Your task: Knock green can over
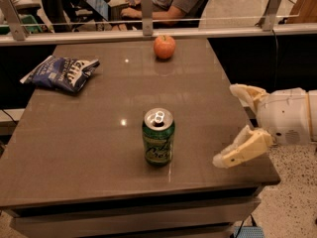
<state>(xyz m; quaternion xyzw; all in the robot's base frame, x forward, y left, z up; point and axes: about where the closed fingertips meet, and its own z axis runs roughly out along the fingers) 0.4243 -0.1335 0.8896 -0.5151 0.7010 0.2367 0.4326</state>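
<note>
The green can (158, 137) stands upright near the front middle of the brown table (89, 148). It has pale script lettering and a silver top with a pull tab. My gripper (229, 125) comes in from the right at the table's right edge, level with the can and about a can's height to its right. Its two cream fingers (242, 150) are spread wide apart, one toward the back and one toward the front. It holds nothing and does not touch the can.
A blue-and-white chip bag (60, 72) lies at the back left. An orange-red apple (164, 46) sits at the back middle by a glass rail (148, 26). People sit beyond the rail. Speckled floor lies right of the table.
</note>
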